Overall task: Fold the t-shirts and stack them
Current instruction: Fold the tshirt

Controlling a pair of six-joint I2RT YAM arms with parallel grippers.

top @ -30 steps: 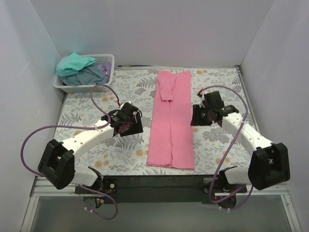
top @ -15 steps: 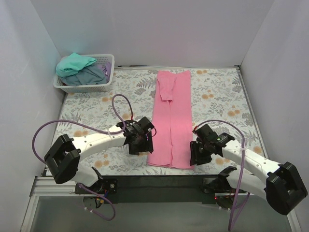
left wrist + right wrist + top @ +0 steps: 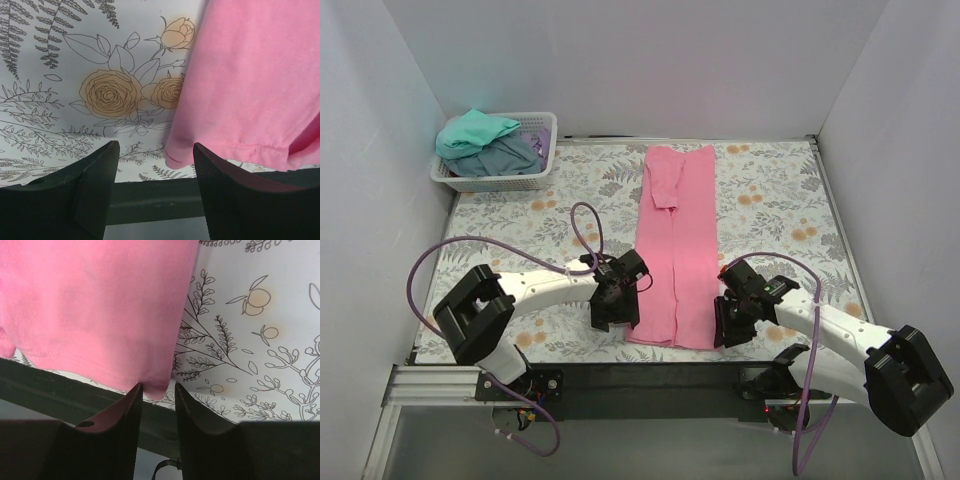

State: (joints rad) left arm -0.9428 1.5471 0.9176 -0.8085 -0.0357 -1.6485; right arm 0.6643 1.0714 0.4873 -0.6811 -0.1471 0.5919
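The left tool [image 3: 155, 147] is held with jaws wide apart, the right tool [image 3: 157, 386] with jaws narrowly apart. Each is set at a near corner of the folded pink cloth t-shirt [image 3: 676, 240], laid mid-way across the floral-patterned desk [image 3: 510, 215]. Should only the top layer be pinched, the fold would be skewed.

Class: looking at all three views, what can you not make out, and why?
- Right wrist view: whether the right gripper pinches the corner of the pink t-shirt; contact is unclear.
- Left wrist view: most of that shirt, cut off by the frame beyond the left gripper.
- Top view: both grippers' fingertips, hidden under their wrists.
- Top view: what lies lower in the basket, covered by the teal t-shirt and grey-blue t-shirt.
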